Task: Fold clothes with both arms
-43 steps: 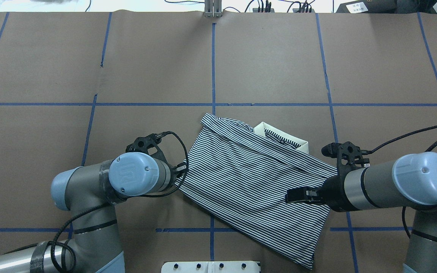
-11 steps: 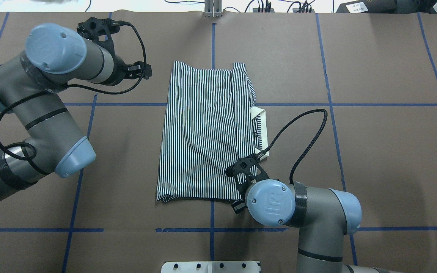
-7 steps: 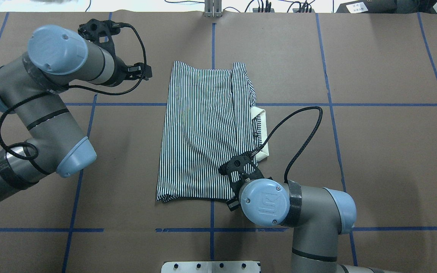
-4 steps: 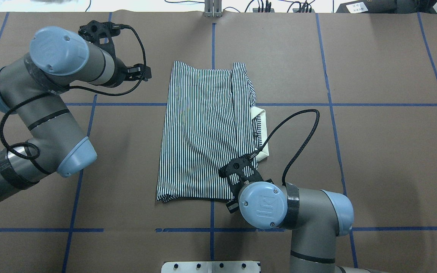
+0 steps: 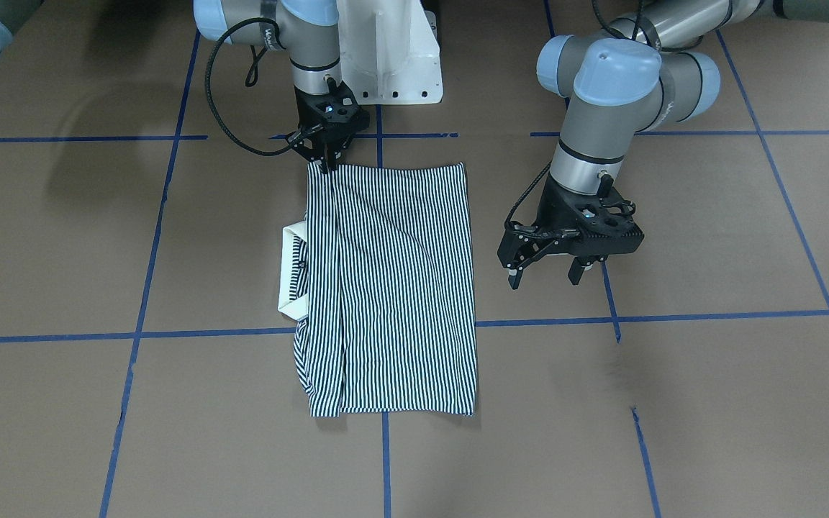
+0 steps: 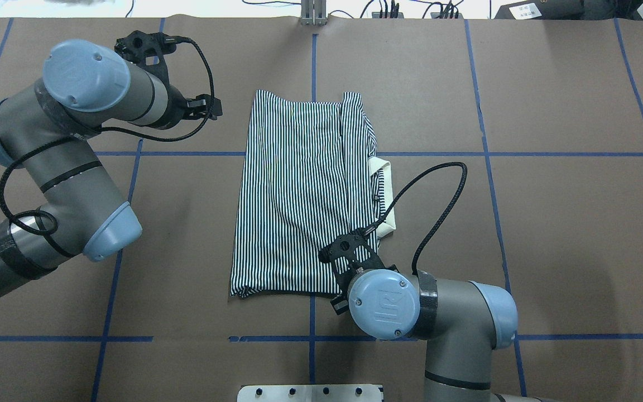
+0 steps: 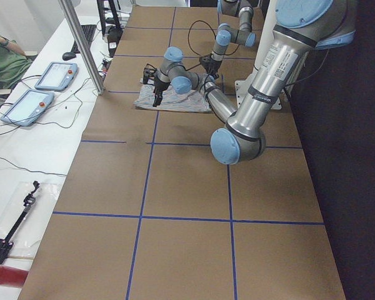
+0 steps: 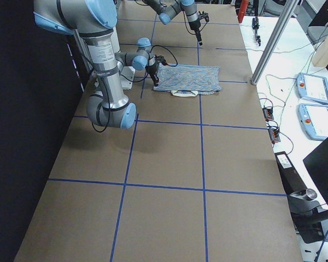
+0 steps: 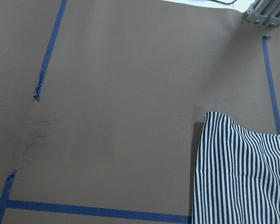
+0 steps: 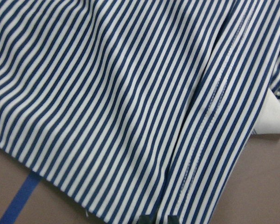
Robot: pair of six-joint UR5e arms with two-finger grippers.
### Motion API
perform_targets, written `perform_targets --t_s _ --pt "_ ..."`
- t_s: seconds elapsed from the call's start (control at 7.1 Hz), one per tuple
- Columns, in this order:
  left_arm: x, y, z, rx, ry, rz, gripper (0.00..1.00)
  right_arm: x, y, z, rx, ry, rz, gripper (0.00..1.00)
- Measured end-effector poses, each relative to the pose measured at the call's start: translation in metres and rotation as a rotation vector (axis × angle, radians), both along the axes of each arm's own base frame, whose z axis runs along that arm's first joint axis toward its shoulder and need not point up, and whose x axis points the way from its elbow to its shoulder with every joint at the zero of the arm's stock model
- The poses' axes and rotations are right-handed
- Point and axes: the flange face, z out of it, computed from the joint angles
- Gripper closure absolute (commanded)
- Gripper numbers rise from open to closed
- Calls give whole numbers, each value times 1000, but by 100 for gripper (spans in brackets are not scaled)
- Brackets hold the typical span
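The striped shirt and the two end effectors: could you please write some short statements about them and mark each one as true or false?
1. The striped shirt lies flat on the table. True.
2. The left end effector is closed on the shirt. False: it is open and beside the shirt, over bare table, not touching the cloth.
3. The right end effector is at a corner of the shirt on the side of the robot's base. True.
4. The cream collar sticks out on the side where the left end effector is. False: it sticks out on the opposite side, the right arm's side.
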Motion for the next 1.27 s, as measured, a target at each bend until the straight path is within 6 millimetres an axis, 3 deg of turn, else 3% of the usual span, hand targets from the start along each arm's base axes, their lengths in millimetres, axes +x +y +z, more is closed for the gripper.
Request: perform_targets --t_s 0.42,0.84,1.27 --pt "1 0 -2 -2 7 -4 0 4 -6 3 7 5 17 100" --pt "2 1 -1 -2 7 -1 0 16 -24 2 3 -6 48 100" --pt "3 1 0 -3 4 0 0 26 -35 19 -53 3 73 100"
